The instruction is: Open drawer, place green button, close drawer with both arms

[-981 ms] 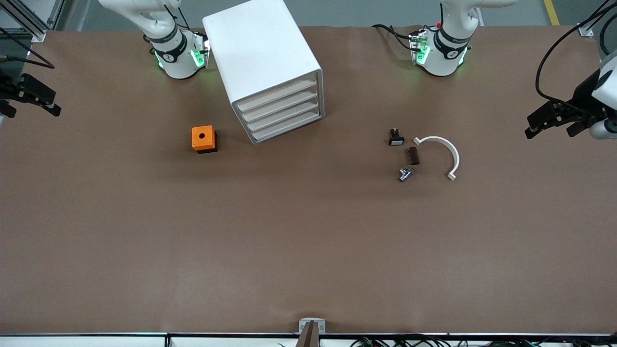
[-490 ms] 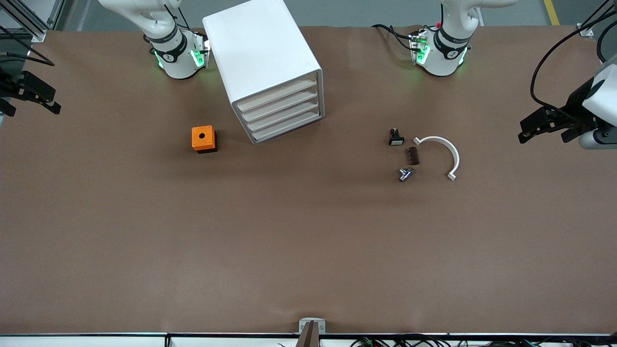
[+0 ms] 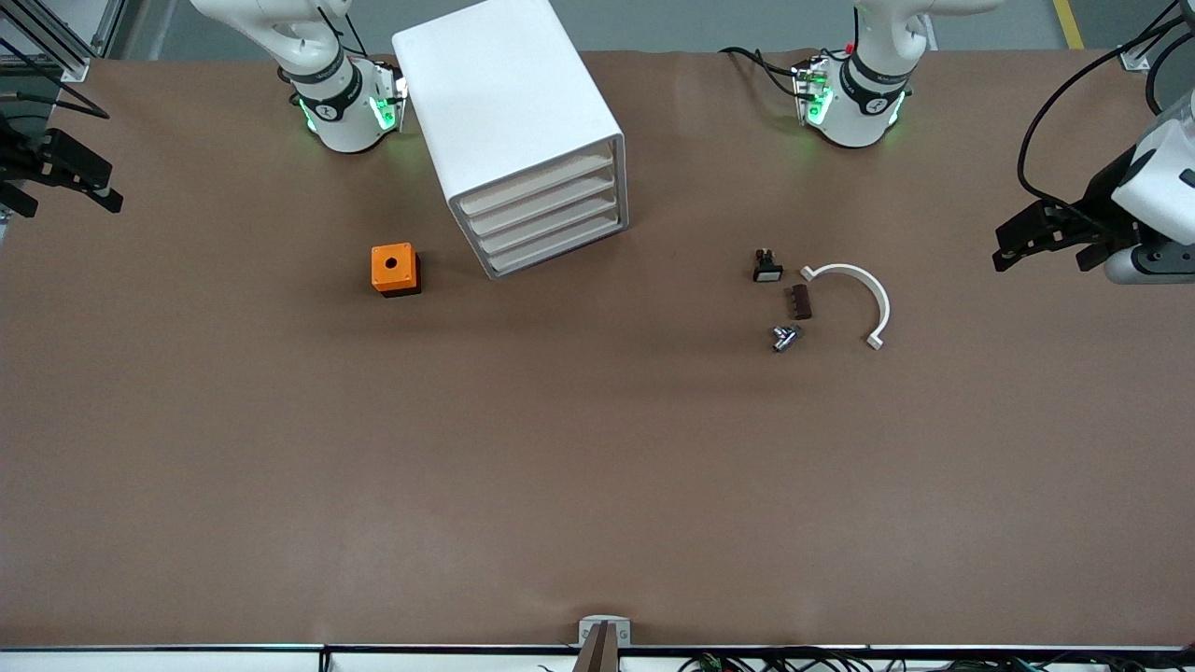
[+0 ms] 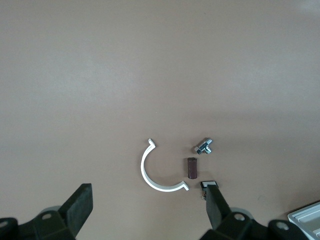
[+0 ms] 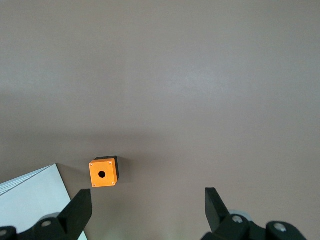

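Observation:
The button (image 3: 785, 337), a tiny cylindrical part that looks silvery and bluish here, lies on its side on the table toward the left arm's end; it also shows in the left wrist view (image 4: 203, 146). The white drawer cabinet (image 3: 509, 112) stands near the right arm's base with all drawers (image 3: 546, 219) shut. My left gripper (image 3: 1041, 250) hangs open and empty over the table edge at the left arm's end, well apart from the button (image 4: 148, 194). My right gripper (image 3: 61, 191) hangs open and empty over the other table end (image 5: 147, 197).
An orange box with a hole (image 3: 395, 269) sits beside the cabinet. A black-and-white switch part (image 3: 766, 267), a brown block (image 3: 800, 301) and a white curved bracket (image 3: 864, 291) lie close to the button.
My left gripper has moved a little inward over the table, toward the small parts. My right gripper has shifted slightly toward the robots' bases. Nothing on the table has moved.

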